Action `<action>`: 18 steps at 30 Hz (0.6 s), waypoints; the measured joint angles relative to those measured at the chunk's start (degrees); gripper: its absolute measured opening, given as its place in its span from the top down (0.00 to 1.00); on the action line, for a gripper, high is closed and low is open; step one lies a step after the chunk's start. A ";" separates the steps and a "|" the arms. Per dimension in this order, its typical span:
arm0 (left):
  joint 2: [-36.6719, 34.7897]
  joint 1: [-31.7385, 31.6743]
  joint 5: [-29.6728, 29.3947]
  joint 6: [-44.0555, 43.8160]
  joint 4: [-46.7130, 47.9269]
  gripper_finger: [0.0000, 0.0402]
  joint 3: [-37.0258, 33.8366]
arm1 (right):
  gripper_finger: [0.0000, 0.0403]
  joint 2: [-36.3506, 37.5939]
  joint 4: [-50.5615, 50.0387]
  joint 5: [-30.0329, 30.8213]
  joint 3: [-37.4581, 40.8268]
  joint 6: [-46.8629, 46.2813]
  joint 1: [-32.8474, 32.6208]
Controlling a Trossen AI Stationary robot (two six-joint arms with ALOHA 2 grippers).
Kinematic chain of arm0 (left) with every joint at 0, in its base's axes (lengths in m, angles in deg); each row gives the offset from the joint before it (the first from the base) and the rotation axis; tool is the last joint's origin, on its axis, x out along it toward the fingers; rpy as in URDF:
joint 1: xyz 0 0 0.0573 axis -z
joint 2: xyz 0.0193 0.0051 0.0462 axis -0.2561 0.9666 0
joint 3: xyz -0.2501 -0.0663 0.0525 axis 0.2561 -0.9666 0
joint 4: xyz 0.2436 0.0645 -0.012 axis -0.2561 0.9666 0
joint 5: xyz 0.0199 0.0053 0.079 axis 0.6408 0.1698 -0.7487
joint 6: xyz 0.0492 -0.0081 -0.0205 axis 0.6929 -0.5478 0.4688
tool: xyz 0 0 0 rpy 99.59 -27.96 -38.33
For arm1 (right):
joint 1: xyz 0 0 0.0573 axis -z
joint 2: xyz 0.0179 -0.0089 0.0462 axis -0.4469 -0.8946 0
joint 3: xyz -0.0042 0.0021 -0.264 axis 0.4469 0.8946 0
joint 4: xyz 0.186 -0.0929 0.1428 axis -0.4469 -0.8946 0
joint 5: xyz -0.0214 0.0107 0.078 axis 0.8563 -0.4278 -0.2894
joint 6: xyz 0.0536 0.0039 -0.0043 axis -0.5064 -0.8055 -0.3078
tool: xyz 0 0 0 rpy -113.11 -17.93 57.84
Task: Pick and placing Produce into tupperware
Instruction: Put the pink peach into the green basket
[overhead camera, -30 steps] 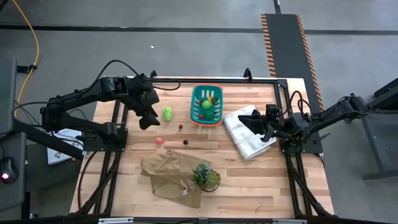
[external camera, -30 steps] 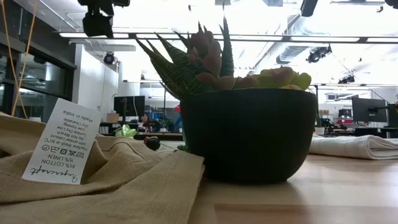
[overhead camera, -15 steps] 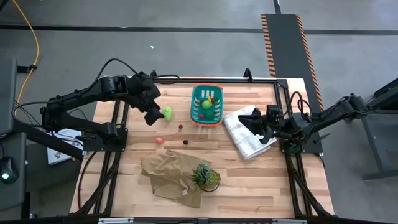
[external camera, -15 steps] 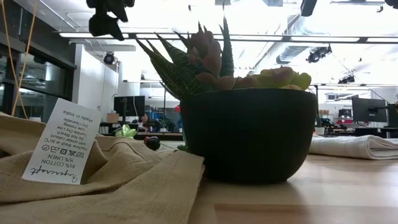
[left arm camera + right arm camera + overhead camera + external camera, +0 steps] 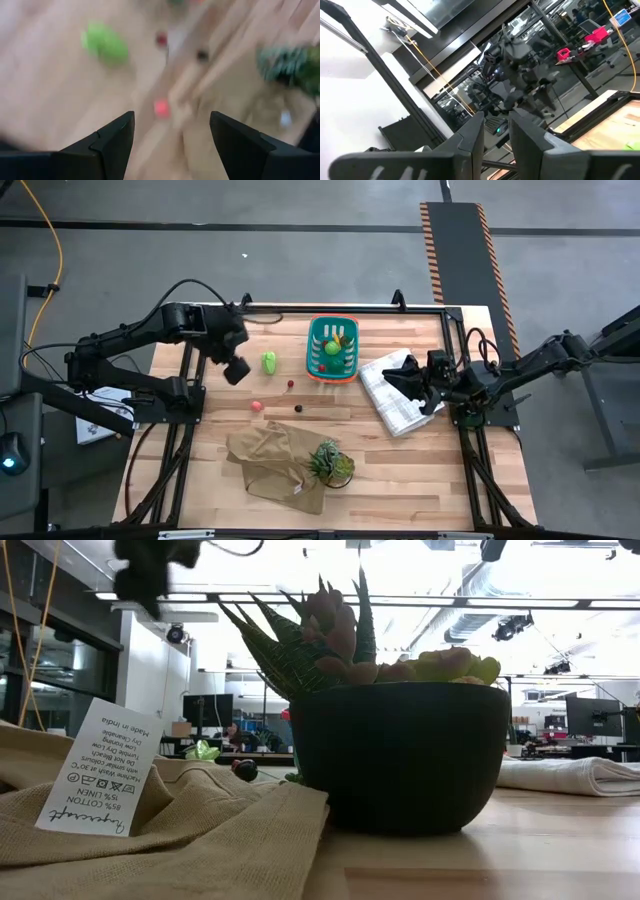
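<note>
My left gripper (image 5: 237,370) (image 5: 172,130) hangs open over the table's left part, a short way left of a light green lump (image 5: 269,362) (image 5: 105,44) that lies on the wood. A small red ball (image 5: 289,385), a dark ball (image 5: 298,408) and a pink-red piece (image 5: 256,406) (image 5: 161,107) also lie on the table. The teal basket (image 5: 318,332) stands at the far middle and holds a green piece (image 5: 331,348) and a yellow one (image 5: 338,338). My right gripper (image 5: 400,373) (image 5: 497,132) waits slightly open above the white checked cloth (image 5: 400,402).
A tan cloth (image 5: 275,460) with a label (image 5: 95,780) lies at the near middle. A spiky plant in a dark pot (image 5: 330,462) (image 5: 400,755) stands on its right edge. Bare wood shows between the loose produce and the basket.
My left gripper swung right until it was close to the light green lump, then drew back toward the table's left; its wrist view is smeared by the motion. The lump and the other pieces have stayed where they were.
</note>
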 joint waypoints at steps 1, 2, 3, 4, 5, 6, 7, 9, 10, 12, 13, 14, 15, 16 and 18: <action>0.00 0.02 1.39 -0.58 3.16 0.38 0.00 | 0.80 0.00 0.00 -0.04 0.00 0.00 0.00; 0.00 0.13 2.82 -0.90 6.63 0.38 0.00 | 0.80 0.00 0.00 -0.33 0.00 0.00 0.00; -0.18 0.66 3.35 -1.13 9.85 0.38 -0.01 | 0.80 0.00 -0.01 -1.09 0.00 0.01 0.02; -0.70 1.61 3.08 -2.22 12.30 0.38 -0.02 | 0.80 0.00 -0.13 -1.99 0.00 0.00 0.02; -1.70 2.83 2.10 -4.11 13.62 0.38 -0.02 | 0.80 0.02 -0.45 -2.88 -0.02 0.00 0.01; -3.18 4.30 1.06 -6.53 13.74 0.38 -0.04 | 0.80 0.01 -0.92 -3.58 -0.02 0.01 0.00; -5.07 5.66 0.00 -9.34 13.14 0.38 -0.02 | 0.80 0.02 -1.46 -4.26 -0.02 0.02 0.00; -9.49 8.53 -3.86 -16.47 10.86 0.38 -0.02 | 0.80 0.02 -2.26 -5.07 -0.02 0.00 0.00; -11.83 10.12 -6.54 -20.15 9.56 0.38 -0.02 | 0.80 0.02 -2.64 -5.13 -0.02 0.00 0.00; -15.65 14.17 -12.35 -27.59 6.38 0.38 -0.02 | 0.80 0.02 -3.44 -5.14 -0.02 0.00 0.00; -17.16 16.41 -14.85 -31.04 4.22 0.38 0.01 | 0.80 0.02 -3.65 -5.15 -0.02 0.00 0.01; -18.23 18.68 -17.15 -33.98 2.33 0.38 0.07 | 0.80 0.02 -3.74 -5.14 -0.02 0.00 0.04; -18.81 21.10 -18.80 -36.27 0.83 0.38 0.07 | 0.80 0.02 -3.87 -5.19 -0.02 -0.01 0.21; -18.83 23.54 -20.02 -38.20 0.02 0.38 0.07 | 0.80 0.02 -3.97 -5.37 -0.02 -0.16 0.34; -17.76 28.52 -21.78 -42.11 0.56 0.38 0.04 | 0.80 0.02 -3.96 -6.23 -0.02 -0.71 0.73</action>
